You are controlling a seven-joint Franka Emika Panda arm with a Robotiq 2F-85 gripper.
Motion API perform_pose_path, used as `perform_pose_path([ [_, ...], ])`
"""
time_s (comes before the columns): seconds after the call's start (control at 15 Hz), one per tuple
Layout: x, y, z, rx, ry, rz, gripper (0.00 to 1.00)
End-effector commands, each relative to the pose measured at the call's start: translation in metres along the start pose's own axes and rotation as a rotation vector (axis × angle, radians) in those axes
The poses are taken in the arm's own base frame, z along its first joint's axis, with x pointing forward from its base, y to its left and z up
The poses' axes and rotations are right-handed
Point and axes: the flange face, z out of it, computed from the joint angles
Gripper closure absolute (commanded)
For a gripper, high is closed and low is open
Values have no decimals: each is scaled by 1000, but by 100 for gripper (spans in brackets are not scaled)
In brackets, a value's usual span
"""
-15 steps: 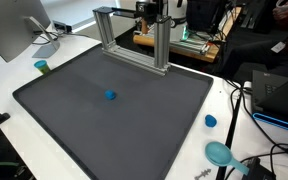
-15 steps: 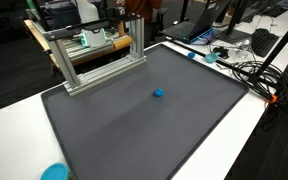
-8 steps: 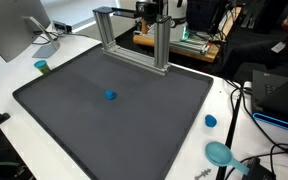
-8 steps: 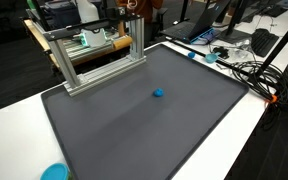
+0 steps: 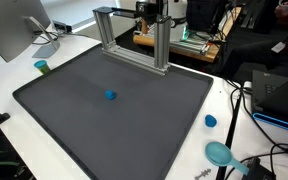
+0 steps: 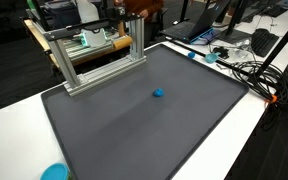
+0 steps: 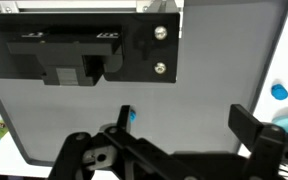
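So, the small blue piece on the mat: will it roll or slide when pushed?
The blue piece looks tiny and low, so it is probably light and unlikely to tip. The mat seems matte, so the piece may drag rather than glide. Its shape is too small to judge rolling.

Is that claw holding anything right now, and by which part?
Nothing. In the wrist view the gripper is open, only the grey mat showing between its fingers; the small blue object lies on the mat, untouched.
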Motion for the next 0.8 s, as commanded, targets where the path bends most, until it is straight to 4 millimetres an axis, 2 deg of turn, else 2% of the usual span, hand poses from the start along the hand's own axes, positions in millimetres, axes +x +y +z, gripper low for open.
perform_pose_path([
  [0.0, -35, 25, -2, 36, 42, -16, 0],
  [0.07, -40, 36, -5, 50, 63, -9, 0],
  [0.13, -43, 46, -7, 63, 65, 69, 0],
  [0.2, -26, 28, -2, 16, 21, 15, 0],
  [0.33, -34, 41, -6, 33, 39, 49, 0],
  [0.73, -43, 60, -15, 9, 49, 33, 0],
])
